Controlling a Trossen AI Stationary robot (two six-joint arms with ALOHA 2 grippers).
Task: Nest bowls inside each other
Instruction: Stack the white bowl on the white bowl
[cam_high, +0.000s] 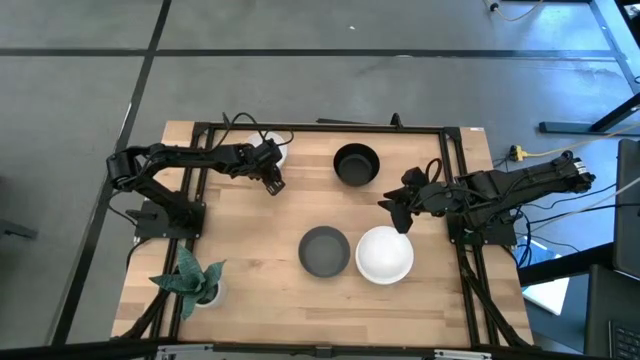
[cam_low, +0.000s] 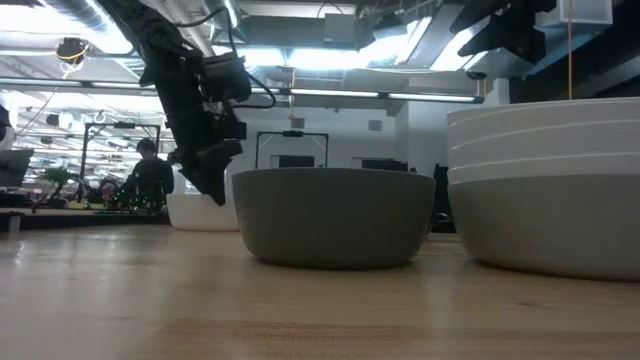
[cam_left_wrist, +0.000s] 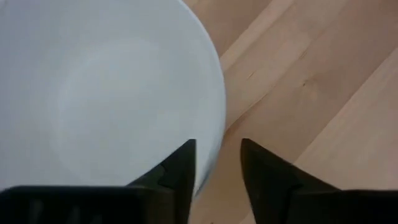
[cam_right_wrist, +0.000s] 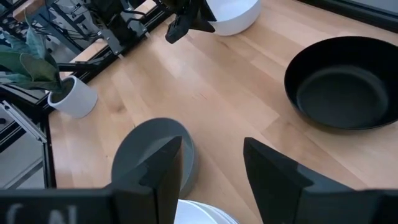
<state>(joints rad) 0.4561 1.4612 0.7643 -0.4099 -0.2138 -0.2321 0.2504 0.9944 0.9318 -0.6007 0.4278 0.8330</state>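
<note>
Two dark fingers of the left gripper (cam_left_wrist: 216, 163) stand parted by a narrow gap, holding nothing; the rim of the white bowl (cam_left_wrist: 106, 87) passes right by the inner finger, so the wall looks set to fall between them. That bowl sits at the table's far left edge. It reads as rigid, smooth and glazed, probably light but slippery and chippable, so a pinch across the rim wall, one finger inside and one outside, seems the safest hold.

Farther out, the right gripper (cam_high: 402, 208) hovers with its fingers moderately apart and empty, well above the white stack (cam_high: 385, 255), which shows several nested rims in the low view. Just beside that stack stands the dark grey bowl (cam_high: 324, 250). The black bowl (cam_high: 356, 164) lies apart, near the far edge. A potted plant (cam_high: 192, 280) occupies the near left corner
</note>
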